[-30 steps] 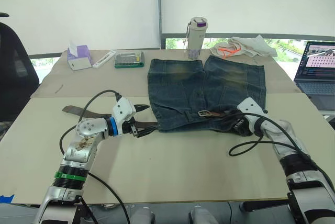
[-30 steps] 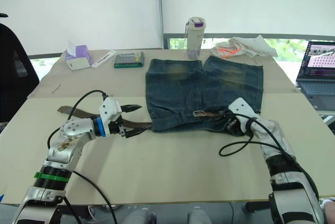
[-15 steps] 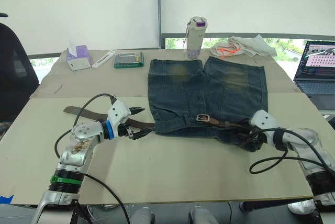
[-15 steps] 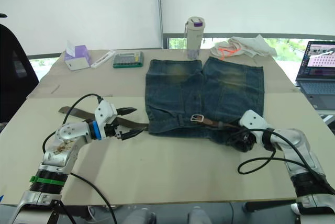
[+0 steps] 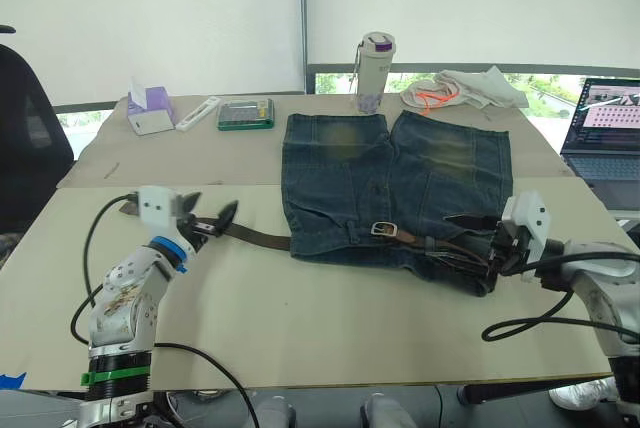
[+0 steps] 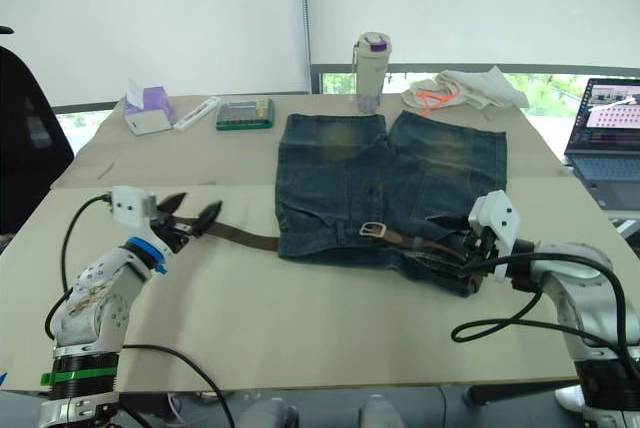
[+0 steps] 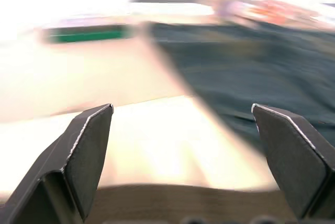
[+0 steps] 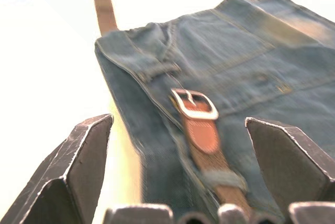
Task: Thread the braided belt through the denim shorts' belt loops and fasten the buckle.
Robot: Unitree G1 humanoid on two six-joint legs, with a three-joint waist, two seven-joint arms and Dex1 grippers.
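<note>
**Belt lies across the waistband, both grippers spread**

Head view: faded denim shorts (image 5: 395,183) lie flat on the bench (image 5: 330,318); brown braided belt (image 5: 258,239) crosses the waistband, silver buckle (image 5: 385,229) mid-front.

Left wrist: left gripper (image 7: 183,145) fingers wide over the strap.

Right wrist: right gripper (image 8: 178,156) fingers wide, buckle between.

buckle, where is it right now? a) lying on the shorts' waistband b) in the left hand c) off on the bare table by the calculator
a: the buckle lies on the denim shorts at the waistband, with neither hand on it.
</note>
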